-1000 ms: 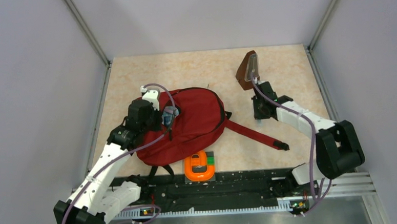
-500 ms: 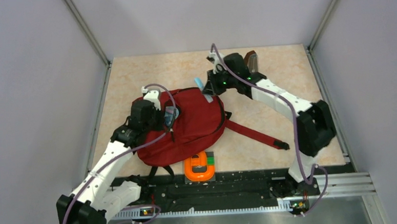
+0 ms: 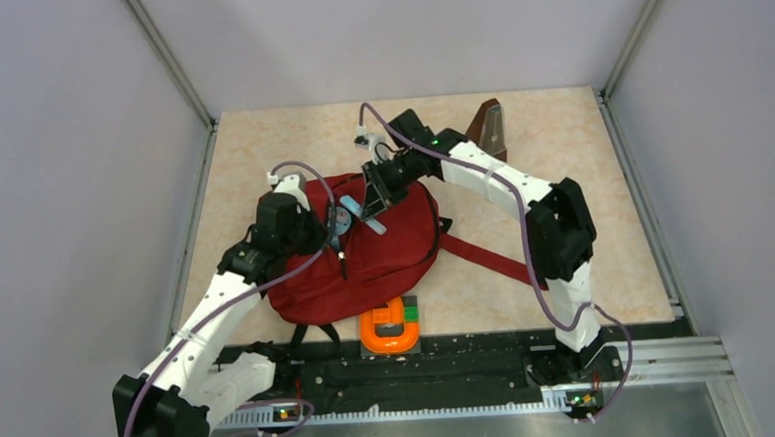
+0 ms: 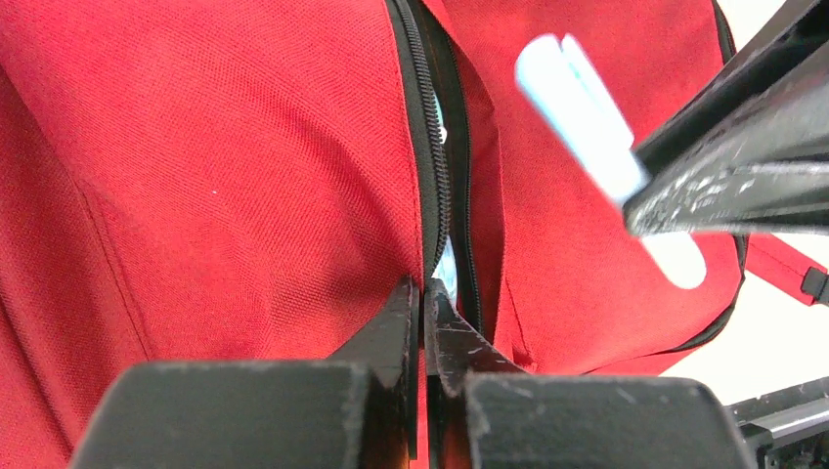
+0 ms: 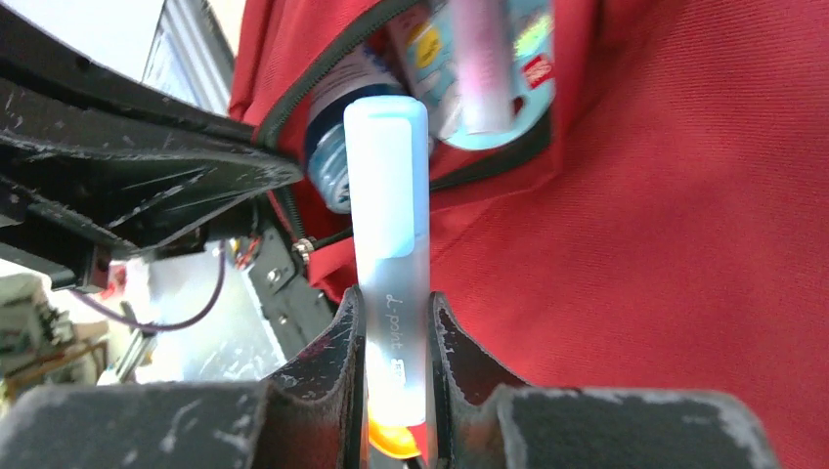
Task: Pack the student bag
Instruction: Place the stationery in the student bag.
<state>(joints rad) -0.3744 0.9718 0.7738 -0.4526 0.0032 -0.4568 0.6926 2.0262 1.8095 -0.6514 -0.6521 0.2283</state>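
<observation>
Bag (image 3: 385, 254): flat on table (image 3: 581, 158), left of centre; long axis near-left to far-right, strap (image 3: 496, 263) trailing right. Left gripper (image 4: 425, 298) pinches its zipper edge. Right gripper (image 5: 396, 318) clamps pale-blue pen (image 5: 387, 186); barrel print illegible.

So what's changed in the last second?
The right gripper swung left from the table's far right to the open zip of the student bag, carrying the light-blue marker. The left gripper stays clamped on the zip edge; bag and orange U-shaped piece unmoved.
</observation>
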